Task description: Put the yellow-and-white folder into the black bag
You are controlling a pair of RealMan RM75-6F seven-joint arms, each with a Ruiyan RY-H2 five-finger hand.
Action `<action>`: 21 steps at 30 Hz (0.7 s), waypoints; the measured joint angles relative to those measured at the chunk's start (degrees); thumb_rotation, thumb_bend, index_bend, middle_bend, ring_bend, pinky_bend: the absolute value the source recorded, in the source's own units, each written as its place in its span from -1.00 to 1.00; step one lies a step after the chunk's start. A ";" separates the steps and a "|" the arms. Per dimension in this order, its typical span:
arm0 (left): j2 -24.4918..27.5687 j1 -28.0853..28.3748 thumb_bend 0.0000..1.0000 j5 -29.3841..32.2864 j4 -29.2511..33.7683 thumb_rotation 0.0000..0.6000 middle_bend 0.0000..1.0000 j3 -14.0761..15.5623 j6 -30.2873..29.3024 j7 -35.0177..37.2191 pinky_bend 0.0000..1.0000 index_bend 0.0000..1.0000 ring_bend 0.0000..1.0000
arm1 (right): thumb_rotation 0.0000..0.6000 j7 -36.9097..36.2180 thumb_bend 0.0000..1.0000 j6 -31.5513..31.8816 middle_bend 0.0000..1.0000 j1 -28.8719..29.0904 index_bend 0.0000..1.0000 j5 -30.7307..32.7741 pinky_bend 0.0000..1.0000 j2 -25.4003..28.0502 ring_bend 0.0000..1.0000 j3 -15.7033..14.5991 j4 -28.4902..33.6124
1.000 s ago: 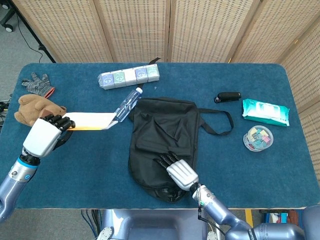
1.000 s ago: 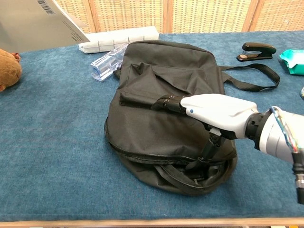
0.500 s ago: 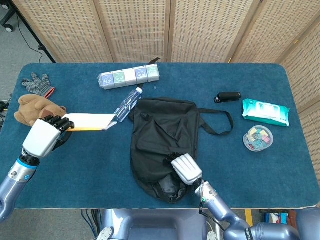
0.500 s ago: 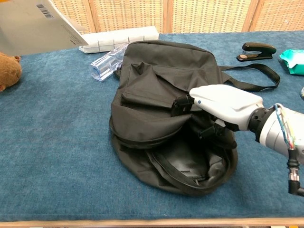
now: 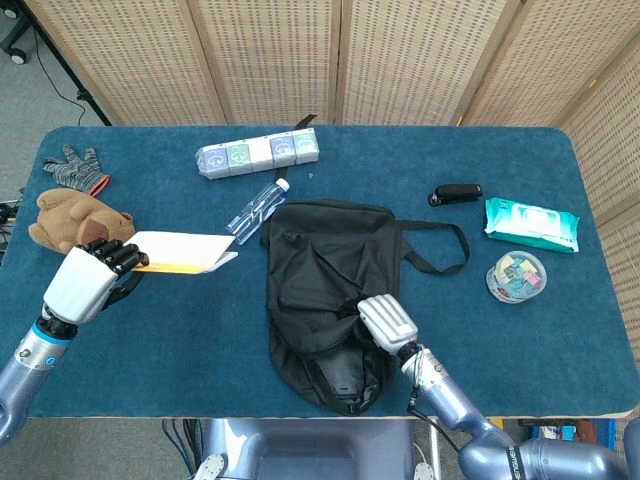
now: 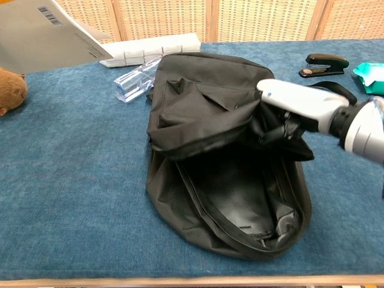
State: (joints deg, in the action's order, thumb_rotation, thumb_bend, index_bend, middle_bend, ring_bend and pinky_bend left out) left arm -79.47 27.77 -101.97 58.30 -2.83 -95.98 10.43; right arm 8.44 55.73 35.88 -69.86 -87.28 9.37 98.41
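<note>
Right hand [image 6: 300,105] grips the limp black bag's [image 5: 325,270] fabric flap, baring a smooth grey lining, seemingly, in both chest and head views. Left hand [image 5: 85,278] holds the flat yellow-and-white folder [image 5: 180,252] near the table's [image 5: 180,330] left edge.

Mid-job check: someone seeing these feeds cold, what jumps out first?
The black bag at table centre, its mouth gaping toward the near edge while the right hand grips and lifts the upper flap. Next, the yellow-and-white folder, held above the table's left side by the left hand, beside a brown plush toy.
</note>
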 measured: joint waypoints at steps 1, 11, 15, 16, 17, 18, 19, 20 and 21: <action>-0.37 -0.10 -0.14 -0.19 -0.84 1.00 0.28 0.10 -0.49 0.59 0.44 0.66 0.19 | 1.00 -1.16 0.61 -0.79 0.00 0.26 0.11 1.16 0.16 0.89 -0.15 0.96 0.56; -5.03 -0.95 -0.13 -2.38 -10.87 1.00 0.29 1.27 -7.04 8.75 0.44 0.66 0.19 | 1.00 -4.57 0.61 -6.03 0.00 3.53 0.11 11.35 0.16 5.28 -0.15 6.95 1.70; -7.22 -0.86 -0.13 -3.75 -14.72 1.00 0.29 1.50 -11.52 12.08 0.44 0.66 0.19 | 1.00 -4.43 0.61 -8.44 0.01 5.82 0.11 16.65 0.16 6.19 -0.15 8.42 0.56; -7.72 -0.79 -0.14 -4.16 -15.40 1.00 0.29 1.58 -12.63 12.83 0.44 0.66 0.19 | 1.00 -4.24 0.61 -9.12 0.01 6.61 0.11 18.12 0.16 6.33 -0.15 8.76 -0.05; -8.35 -0.68 -0.13 -4.75 -16.04 1.00 0.29 1.70 -14.09 13.73 0.44 0.66 0.19 | 1.00 -4.11 0.61 -9.60 0.01 7.19 0.12 19.19 0.16 6.40 -0.15 9.00 -0.58; -8.79 -0.58 -0.13 -5.22 -16.48 1.00 0.29 1.80 -15.20 14.30 0.44 0.66 0.19 | 1.00 -3.98 0.61 -10.03 0.01 7.76 0.12 20.23 0.16 6.44 -0.15 9.24 -1.15; -9.21 -0.46 -0.13 -5.72 -16.86 1.00 0.29 1.91 -16.35 14.82 0.44 0.66 0.19 | 1.00 -3.83 0.61 -10.63 0.01 8.52 0.12 21.60 0.16 6.48 -0.15 9.54 -1.92; -9.77 -0.27 -0.13 -6.41 -17.32 1.00 0.29 2.06 -17.92 15.47 0.44 0.66 0.19 | 1.00 -3.71 0.61 -11.12 0.01 9.10 0.12 22.64 0.15 6.52 -0.15 9.74 -2.51; -10.18 -0.10 -0.14 -6.98 -17.64 1.00 0.29 2.20 -19.08 15.90 0.44 0.66 0.19 | 1.00 -3.56 0.61 -11.62 0.01 9.71 0.12 23.68 0.15 6.59 -0.15 9.94 -3.11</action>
State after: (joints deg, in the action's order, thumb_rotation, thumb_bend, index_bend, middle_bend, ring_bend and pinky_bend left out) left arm -89.65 27.67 -108.95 40.66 -0.64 -115.06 26.33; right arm 4.88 44.11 45.59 -46.18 -80.69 19.31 95.30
